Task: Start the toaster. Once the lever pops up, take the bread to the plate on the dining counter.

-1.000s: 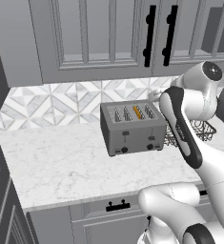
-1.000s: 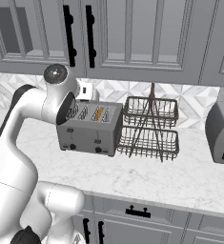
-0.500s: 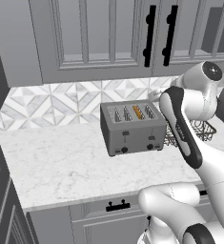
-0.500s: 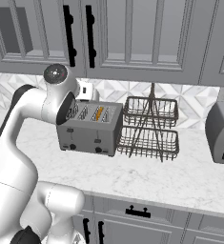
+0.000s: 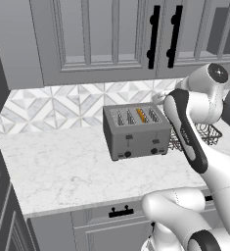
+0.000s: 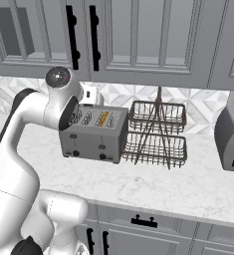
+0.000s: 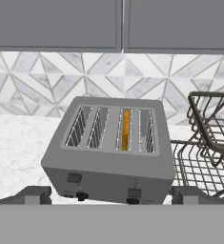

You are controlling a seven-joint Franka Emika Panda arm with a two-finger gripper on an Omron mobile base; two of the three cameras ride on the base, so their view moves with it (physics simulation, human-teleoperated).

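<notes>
Four slots run across the top of the toaster (image 7: 108, 152), and it sits ahead of and below the end effector (image 7: 111, 196), whose two dark finger tips (image 7: 33, 194) stand far apart at the bottom of the hand view, spread wide with nothing between them. That wide, empty stance suits a start that is already made: judging by the pose, the hand is waiting over the front face for the lever to pop up.

Going left to right from the end effector, the left lever (image 7: 74, 177) and its small black knob (image 7: 82, 195) lie closest to the left finger tip, the right lever (image 7: 134, 193) sits nearer the right one, and a wire rack (image 7: 206, 143) stands beside the toaster further right on the same marble surface (image 7: 18, 143).

Bread (image 7: 125, 129) stands upright in the third slot from the left, a thin orange-tan slice sunk mostly below the rim, so it is loaded for toasting. The toaster itself is a boxy grey metal body, square to the patterned tile wall (image 7: 46, 81) behind it. Only the left lever appears high on its track; the right one is pushed down, so toasting probably has begun.
</notes>
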